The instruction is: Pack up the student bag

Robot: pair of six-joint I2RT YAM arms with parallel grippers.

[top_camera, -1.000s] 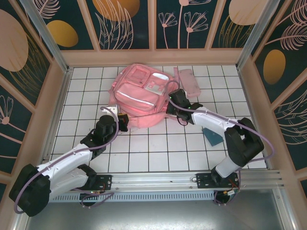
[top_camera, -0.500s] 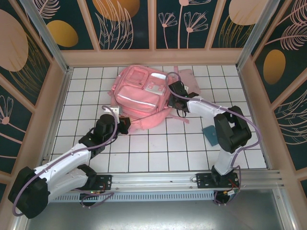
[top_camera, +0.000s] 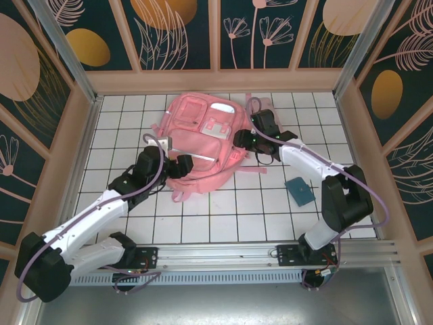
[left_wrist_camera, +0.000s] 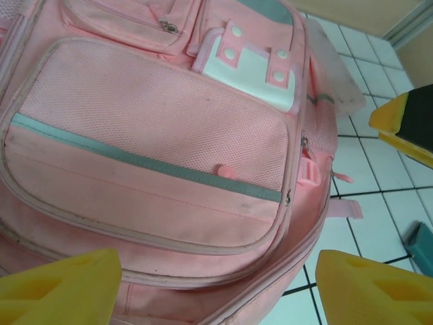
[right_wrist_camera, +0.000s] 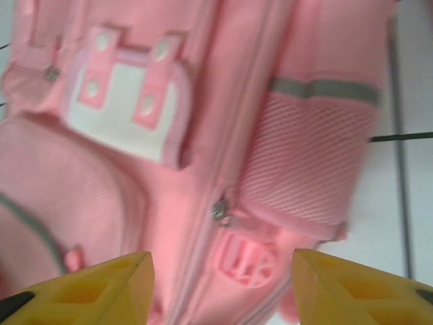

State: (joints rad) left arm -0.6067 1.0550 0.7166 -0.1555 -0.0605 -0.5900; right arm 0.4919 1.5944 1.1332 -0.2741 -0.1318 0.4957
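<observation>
Worktop (top_camera: pixel 223 217): white tiles in a dark grid, walled in on three sides.
Student bag (top_camera: pixel 203 139): there it is, big and pink, lying front-up in the far middle of the worktop, close to the far edge; a strap end trails off its near side onto the tiles.
Left tool (top_camera: pixel 184 162): down at the bag's near-left corner, and the left wrist view has both yellow fingers (left_wrist_camera: pixel 67 284) standing wide apart, with only the bag's lower rim under the gap and nothing pinched.
Right tool (top_camera: pixel 245 140): tucked against the bag's right flank; the right wrist view is blurred, but its fingers (right_wrist_camera: pixel 101 288) are clearly parted, holding nothing, over the side seam.
Front pocket: mesh panel crossed by a pale grey stripe (left_wrist_camera: pixel 149 162), zip closed around it.
White patch (left_wrist_camera: pixel 254 61): sits above that pocket, with two pink snap tabs on it.
Side pocket (right_wrist_camera: pixel 308 162): pink mesh with a grey band, facing the right edge.
Zip pull (right_wrist_camera: pixel 218 210): small, metal, on the seam just beside the side pocket.
Teal item (top_camera: pixel 298 191): flat, lying alone near the worktop's right edge, well apart from the bag.
</observation>
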